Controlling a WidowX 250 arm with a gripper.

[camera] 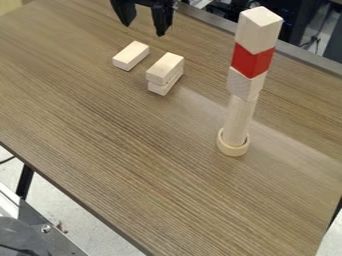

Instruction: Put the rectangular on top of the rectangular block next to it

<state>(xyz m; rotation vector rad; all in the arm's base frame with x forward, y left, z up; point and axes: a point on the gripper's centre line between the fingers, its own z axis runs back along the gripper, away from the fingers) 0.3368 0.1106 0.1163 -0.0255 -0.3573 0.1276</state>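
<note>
Grey metal frame [53,242], then wood-grain tabletop [167,175] over pale floor [93,235], gripper [144,30] spread wide

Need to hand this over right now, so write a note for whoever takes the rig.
End effector: open, empty, at the view's top edge.
Blocks: single block lies flat on the table; next to it, upper block rests on lower block. Tall tower stands at the view's right.
Done: one pair stacked.
Left: if the single block is the one meant, it probably still needs placing on the pair; otherwise, the job looks finished.
</note>
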